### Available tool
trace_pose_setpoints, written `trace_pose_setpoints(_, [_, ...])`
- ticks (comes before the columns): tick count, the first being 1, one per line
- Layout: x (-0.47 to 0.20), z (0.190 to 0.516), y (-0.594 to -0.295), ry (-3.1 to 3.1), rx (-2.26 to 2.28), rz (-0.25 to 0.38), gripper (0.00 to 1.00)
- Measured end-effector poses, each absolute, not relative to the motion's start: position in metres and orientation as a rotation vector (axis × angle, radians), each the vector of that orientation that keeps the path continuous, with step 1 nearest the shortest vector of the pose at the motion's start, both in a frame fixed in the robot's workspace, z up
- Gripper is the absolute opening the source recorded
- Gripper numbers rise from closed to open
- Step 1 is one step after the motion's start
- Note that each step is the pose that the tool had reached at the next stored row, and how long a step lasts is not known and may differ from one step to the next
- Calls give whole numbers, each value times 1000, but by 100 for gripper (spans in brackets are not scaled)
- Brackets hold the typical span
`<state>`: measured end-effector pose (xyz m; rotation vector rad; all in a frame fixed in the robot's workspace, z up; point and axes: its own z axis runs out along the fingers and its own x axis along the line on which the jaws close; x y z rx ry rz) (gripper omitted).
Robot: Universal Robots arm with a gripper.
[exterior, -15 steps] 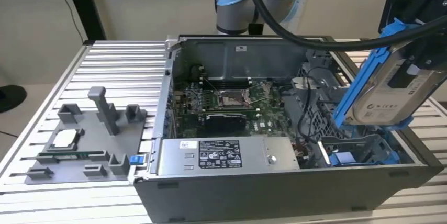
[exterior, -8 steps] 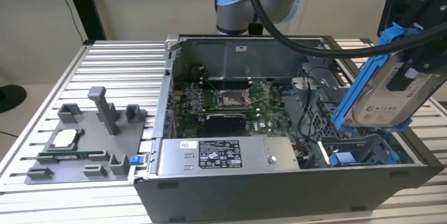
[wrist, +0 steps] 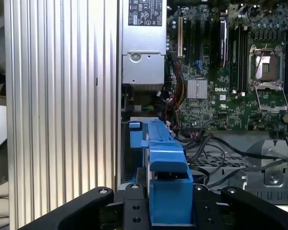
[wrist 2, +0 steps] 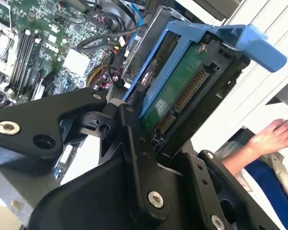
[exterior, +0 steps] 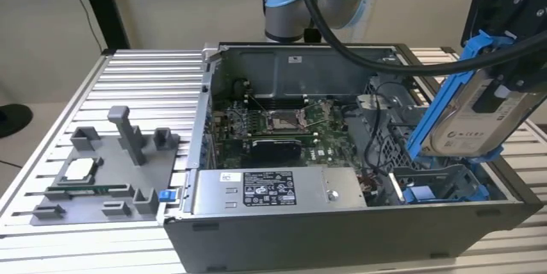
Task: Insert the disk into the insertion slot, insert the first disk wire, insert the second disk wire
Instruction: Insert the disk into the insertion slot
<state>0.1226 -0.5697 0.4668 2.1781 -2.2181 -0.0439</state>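
Observation:
My gripper point(exterior: 503, 91) is shut on the disk point(exterior: 477, 120), a silver-grey drive with a white label in a bright blue carrier. The disk hangs tilted above the open computer case, at the exterior view's right. Below it sits the insertion slot point(exterior: 440, 187), a grey metal bay with blue rails in the case's near right corner. In the second wrist view the disk's green underside point(wrist 2: 182, 96) shows between my black fingers point(wrist 2: 134, 139). In the first wrist view the blue carrier point(wrist: 165, 187) stands between the fingers, over the case edge. Dark cables point(wrist: 206, 143) lie loose beside the bay.
The grey power-supply box point(exterior: 273, 187) sits along the case's near wall, with the motherboard point(exterior: 273, 127) behind it. A grey fixture plate point(exterior: 102, 171) with posts lies on the ribbed aluminium table point(exterior: 145, 75). A person's hand point(wrist 2: 273, 136) is outside the case.

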Motion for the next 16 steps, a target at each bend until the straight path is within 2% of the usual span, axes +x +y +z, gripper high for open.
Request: trace_pose_setpoints(16, [123,460,-570,-2218,2178,-44,0])
